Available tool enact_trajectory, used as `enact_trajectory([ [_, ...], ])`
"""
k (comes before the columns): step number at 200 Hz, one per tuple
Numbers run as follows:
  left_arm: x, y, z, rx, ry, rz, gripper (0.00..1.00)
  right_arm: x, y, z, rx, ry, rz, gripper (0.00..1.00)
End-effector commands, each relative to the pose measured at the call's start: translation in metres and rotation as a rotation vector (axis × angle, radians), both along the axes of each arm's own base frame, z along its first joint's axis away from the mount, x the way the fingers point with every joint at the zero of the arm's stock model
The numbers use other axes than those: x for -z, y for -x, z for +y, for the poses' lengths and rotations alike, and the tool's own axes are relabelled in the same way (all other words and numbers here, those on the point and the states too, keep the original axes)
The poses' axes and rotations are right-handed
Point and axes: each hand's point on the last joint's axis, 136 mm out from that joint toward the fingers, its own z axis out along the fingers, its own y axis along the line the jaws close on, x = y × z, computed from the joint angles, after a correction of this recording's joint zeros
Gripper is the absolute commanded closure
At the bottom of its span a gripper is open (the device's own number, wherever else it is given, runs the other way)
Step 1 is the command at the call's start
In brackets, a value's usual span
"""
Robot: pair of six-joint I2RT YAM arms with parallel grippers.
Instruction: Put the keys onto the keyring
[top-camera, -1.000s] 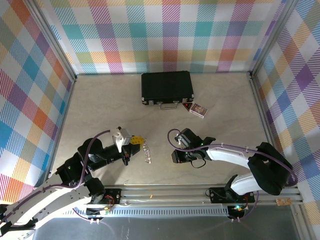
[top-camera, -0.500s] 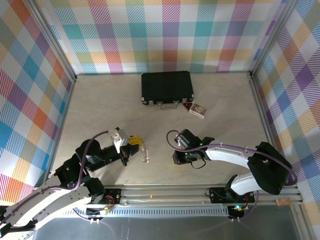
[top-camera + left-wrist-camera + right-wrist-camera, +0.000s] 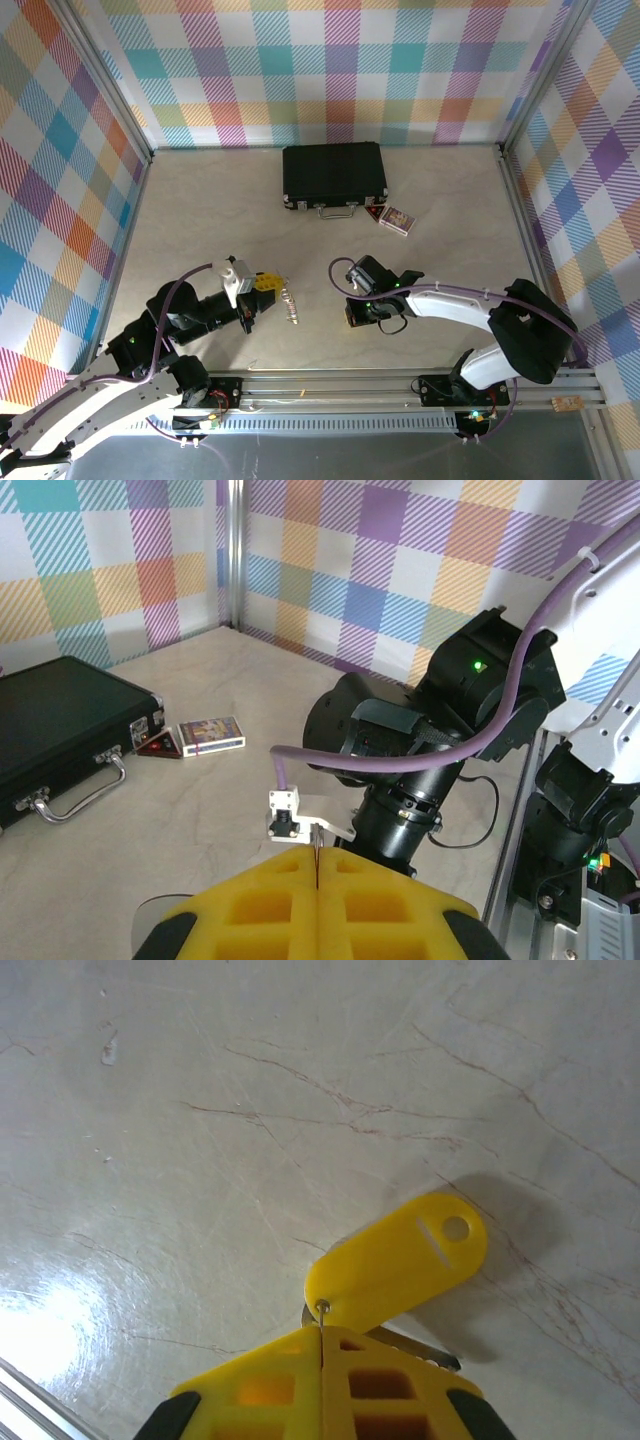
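Pinching the key (image 3: pixel 395 1260) at its end, the right gripper (image 3: pixel 321 1335) is holding tight while the left gripper (image 3: pixel 270 283) is clutching the keyring (image 3: pixel 291 306).

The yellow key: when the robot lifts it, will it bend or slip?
The key looks like flat moulded plastic, so probably stiff and light. The right tool pinches just one end, so it may swivel or droop. Its smooth face could slide easily on the polished table.
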Motion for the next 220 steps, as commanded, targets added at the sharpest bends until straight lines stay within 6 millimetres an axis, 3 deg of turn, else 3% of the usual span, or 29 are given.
enact_trajectory([
  [1,-0.018,0.003,0.001,0.015,0.058,-0.059,1.00,-0.002,0.002,-0.001,-0.029,0.040,0.009,0.97],
  [43,-0.021,0.006,0.004,0.017,0.075,-0.066,1.00,-0.005,0.009,-0.009,-0.091,0.117,0.048,1.00],
  [113,-0.020,0.006,0.008,0.002,0.097,-0.064,1.00,-0.012,0.050,-0.063,-0.259,0.461,0.330,1.00],
  [147,-0.017,0.004,0.005,0.003,0.082,-0.064,1.00,-0.002,0.066,-0.071,-0.265,0.489,0.467,1.00],
  [180,-0.012,0.003,-0.004,0.030,0.082,-0.054,1.00,0.003,0.056,-0.065,-0.248,0.499,0.466,1.00],
  [220,0.003,0.004,-0.008,0.042,0.115,-0.014,1.00,-0.006,0.042,-0.055,-0.158,0.440,0.376,0.77],
])
